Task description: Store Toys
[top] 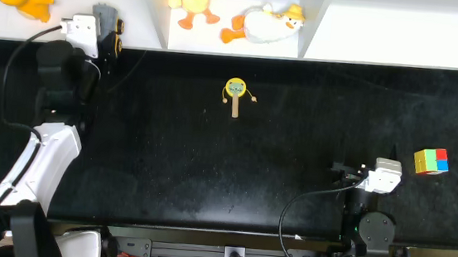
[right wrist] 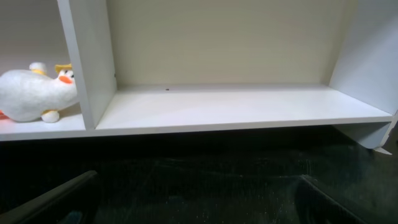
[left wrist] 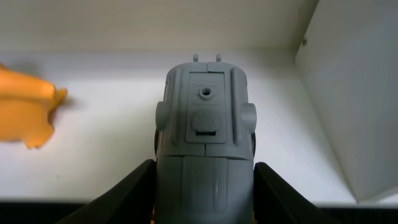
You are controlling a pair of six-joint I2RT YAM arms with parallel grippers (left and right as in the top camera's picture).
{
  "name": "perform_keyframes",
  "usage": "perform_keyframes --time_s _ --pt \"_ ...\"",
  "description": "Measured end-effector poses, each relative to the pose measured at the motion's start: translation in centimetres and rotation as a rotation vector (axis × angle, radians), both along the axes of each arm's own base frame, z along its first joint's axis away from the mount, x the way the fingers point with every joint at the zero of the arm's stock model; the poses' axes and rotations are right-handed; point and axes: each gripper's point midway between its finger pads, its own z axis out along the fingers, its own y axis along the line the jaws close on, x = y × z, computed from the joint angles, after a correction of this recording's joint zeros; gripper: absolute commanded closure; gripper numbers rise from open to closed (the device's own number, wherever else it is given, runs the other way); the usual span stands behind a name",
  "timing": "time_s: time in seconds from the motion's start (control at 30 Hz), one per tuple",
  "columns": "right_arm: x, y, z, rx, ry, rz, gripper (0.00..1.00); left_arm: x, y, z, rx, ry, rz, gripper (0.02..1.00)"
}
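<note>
Presently, the white shelf (right wrist: 236, 106) lies ahead of both arms. The left gripper (left wrist: 204, 174) is clamped on a grey toy vehicle (left wrist: 205, 112), with an orange toy figure beside it. The right gripper (right wrist: 199, 180) is parted, with a coloured cube (top: 431, 161) near its right.

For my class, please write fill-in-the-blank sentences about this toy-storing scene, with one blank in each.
1. The left gripper is shut on a toy whose colour is ____.
2. The white plush duck lies in the ____ compartment of the shelf.
3. The right gripper is ____; the multicoloured cube sits near it on the table.
Missing words: grey; middle; open.
</note>
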Motion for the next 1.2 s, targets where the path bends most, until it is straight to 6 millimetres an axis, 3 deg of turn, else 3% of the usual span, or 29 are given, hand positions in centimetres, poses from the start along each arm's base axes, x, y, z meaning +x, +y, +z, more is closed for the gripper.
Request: perform_keyframes --time_s 0.13,0.63,1.0,1.2 --pt "0.0 0.0 0.0 0.000 0.000 0.000 0.005 0.4 0.0 1.1 0.003 -0.029 0.000 0.766" --pt "0.0 0.0 0.0 0.000 0.001 0.001 0.005 2.5 0.3 2.2 0.007 -0.071 0.000 0.763" --pt "0.0 0.0 0.0 0.000 0.000 0.001 0.005 3.4 0.4 0.8 0.007 -0.066 0.000 0.766" --pt "0.0 0.0 0.0 0.000 0.000 0.000 0.003 3.5 0.4 1.0 0.008 -0.074 0.000 0.768"
